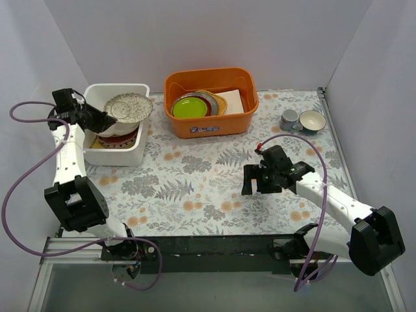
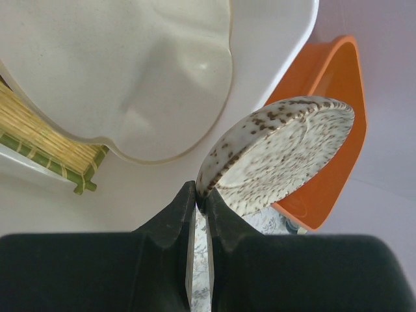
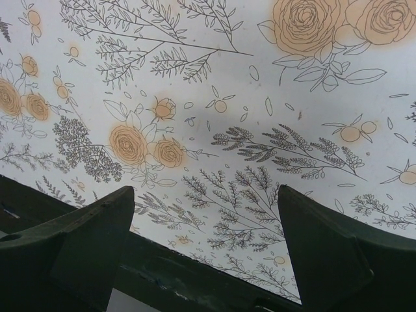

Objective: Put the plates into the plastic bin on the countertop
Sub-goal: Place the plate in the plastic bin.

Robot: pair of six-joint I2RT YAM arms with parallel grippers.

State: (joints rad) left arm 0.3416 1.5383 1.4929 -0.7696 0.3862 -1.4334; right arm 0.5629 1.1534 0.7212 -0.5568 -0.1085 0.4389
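- My left gripper (image 1: 99, 118) is pressed together on the rim of the speckled oval plate (image 1: 129, 107). In the left wrist view my left gripper (image 2: 201, 195) has both tips nipping that plate (image 2: 279, 156) by its near edge.
- The plate hangs above the plastic bin (image 1: 130, 156), over its far right corner, clear of what lies inside.
- Inside the bin (image 2: 276, 45) sits a cream plate (image 2: 117, 65) with a wavy outline. A straw-coloured woven strip (image 2: 39, 136) with a green edge shows under it.
- From above, a red-orange plate rim (image 1: 121, 139) shows low in the bin, beneath the other plates.
- The bin stands on the countertop (image 1: 195, 185).
- Just right of the bin is an orange tub (image 1: 211, 123) holding a lime-green plate (image 1: 190, 107). The tub (image 2: 331, 97) shows behind the speckled plate in the left wrist view.
- Well to the right of the bin, beyond the tub, stand two cups (image 1: 302, 121).
- My right gripper (image 1: 255, 184) is spread wide and holds nothing. It is well to the right of the bin and nearer me. My right gripper (image 3: 205, 190) shows only printed countertop (image 3: 195, 97) between its fingers.
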